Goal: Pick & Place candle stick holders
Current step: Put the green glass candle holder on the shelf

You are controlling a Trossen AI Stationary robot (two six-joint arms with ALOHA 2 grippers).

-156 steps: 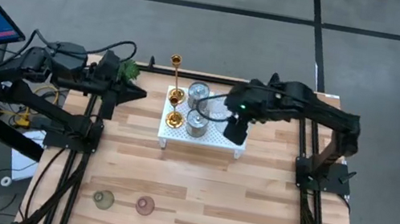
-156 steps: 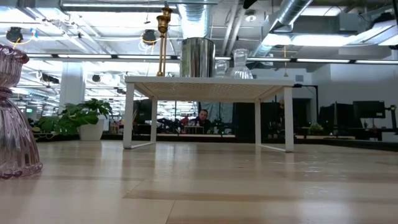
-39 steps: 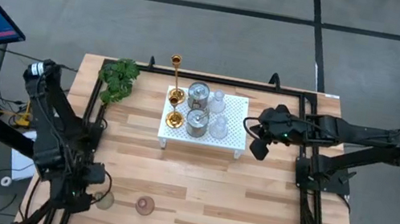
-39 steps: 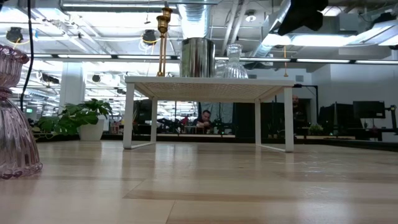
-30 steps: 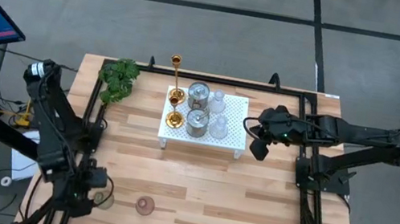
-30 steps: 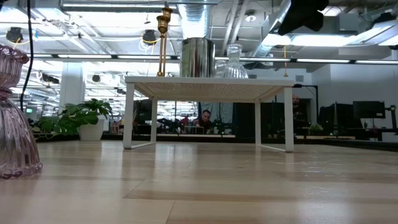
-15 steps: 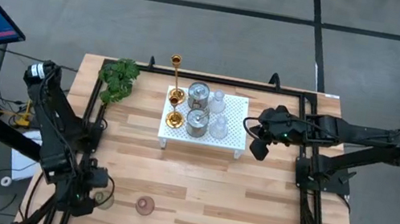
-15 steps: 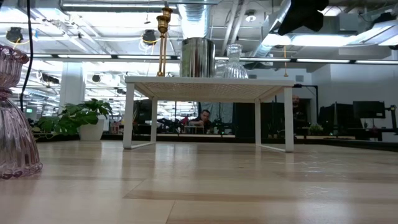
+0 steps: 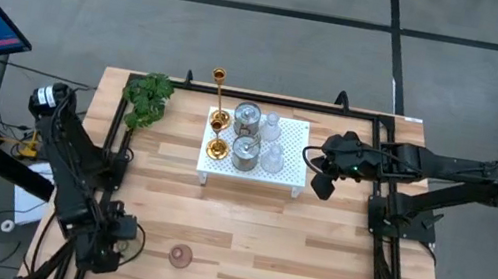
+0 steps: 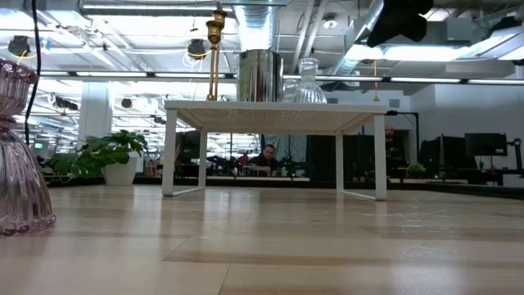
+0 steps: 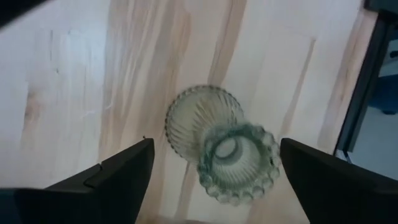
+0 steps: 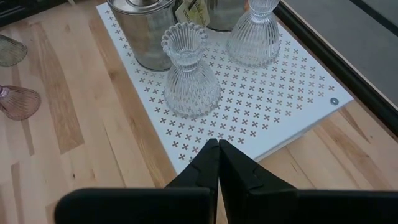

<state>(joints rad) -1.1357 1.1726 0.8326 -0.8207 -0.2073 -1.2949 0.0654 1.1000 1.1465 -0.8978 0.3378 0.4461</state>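
A greenish glass candle stick holder (image 11: 221, 146) stands upright on its base near the table's near-left corner. My left gripper (image 11: 216, 144) hangs open above it, pointing down, one finger on each side and both clear of it. In the high view my left gripper (image 9: 111, 238) hides this holder. A pinkish holder (image 9: 180, 255) stands just to its right. Silvery cups (image 9: 246, 152), clear glass holders (image 12: 186, 71) and gold holders (image 9: 222, 120) stand on the white perforated stand (image 9: 289, 172). My right gripper (image 12: 217, 146) is shut and held in the air off the stand's right edge.
A green leafy plant (image 9: 147, 97) stands at the far left of the table. The stand (image 10: 274, 111) is raised on four legs at the far middle. Bare wood lies between the stand and the near edge. Black frame rails run along the left and right sides.
My left gripper has come down over the greenish holder, staying open; in the high view it now covers the holder, whose edge showed a second ago. The holders have kept their places.
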